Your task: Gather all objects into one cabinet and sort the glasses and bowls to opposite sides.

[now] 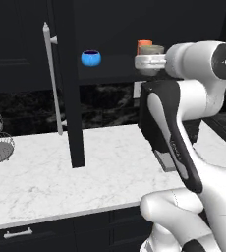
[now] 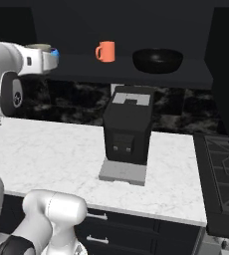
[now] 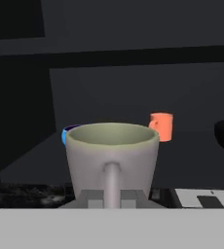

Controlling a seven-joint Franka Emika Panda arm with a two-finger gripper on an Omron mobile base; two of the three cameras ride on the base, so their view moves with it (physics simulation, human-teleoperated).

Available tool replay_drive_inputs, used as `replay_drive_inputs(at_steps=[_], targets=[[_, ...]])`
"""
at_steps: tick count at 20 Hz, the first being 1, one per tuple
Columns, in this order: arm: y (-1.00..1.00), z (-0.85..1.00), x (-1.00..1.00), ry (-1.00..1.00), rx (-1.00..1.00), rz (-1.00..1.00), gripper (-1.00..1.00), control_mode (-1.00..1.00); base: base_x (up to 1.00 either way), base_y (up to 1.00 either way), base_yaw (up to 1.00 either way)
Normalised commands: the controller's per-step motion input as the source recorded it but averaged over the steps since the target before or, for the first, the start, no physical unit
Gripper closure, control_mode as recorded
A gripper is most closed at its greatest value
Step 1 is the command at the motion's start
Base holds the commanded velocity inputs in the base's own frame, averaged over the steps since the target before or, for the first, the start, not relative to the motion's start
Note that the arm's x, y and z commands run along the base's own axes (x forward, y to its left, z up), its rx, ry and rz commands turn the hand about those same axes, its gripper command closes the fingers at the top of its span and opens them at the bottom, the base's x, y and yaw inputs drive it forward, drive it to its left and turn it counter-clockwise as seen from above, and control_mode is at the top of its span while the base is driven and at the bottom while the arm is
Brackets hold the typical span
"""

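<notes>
White marble counter [image 1: 61, 167], black cabinet [image 1: 75, 98].

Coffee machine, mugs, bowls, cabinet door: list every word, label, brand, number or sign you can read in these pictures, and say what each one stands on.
None: no readable text shows in any view.
Coffee machine: plain dark front with two small marks, not letters.
Beige-grey mug, held in the shut gripper: blank.
Orange mug, blue bowl, black bowl: blank.
Cabinet door: blank.

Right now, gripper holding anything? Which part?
Yes: the pale beige-grey mug, held upright by its handle, which runs down between the two fingers closed on it.
</notes>
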Motion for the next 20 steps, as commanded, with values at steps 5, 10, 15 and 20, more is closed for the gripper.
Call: replay_drive_inputs(at_steps=[5, 10, 15, 20], targets=[[0.01, -0.19, 0.76, 0.07, 0.04, 0.00, 1.00, -1.00, 0.00, 0.00, 0.00], [0.27, -0.38, 0.82, 0.08, 0.00, 0.00, 1.00, -1.00, 0.00, 0.00, 0.00], [0.25, -0.21, 0.72, 0.02, 0.00, 0.00, 1.00, -1.00, 0.00, 0.00, 0.00], [0.19, -0.07, 0.41, -0.08, 0.00, 0.00, 1.00, -1.00, 0.00, 0.00, 0.00]])
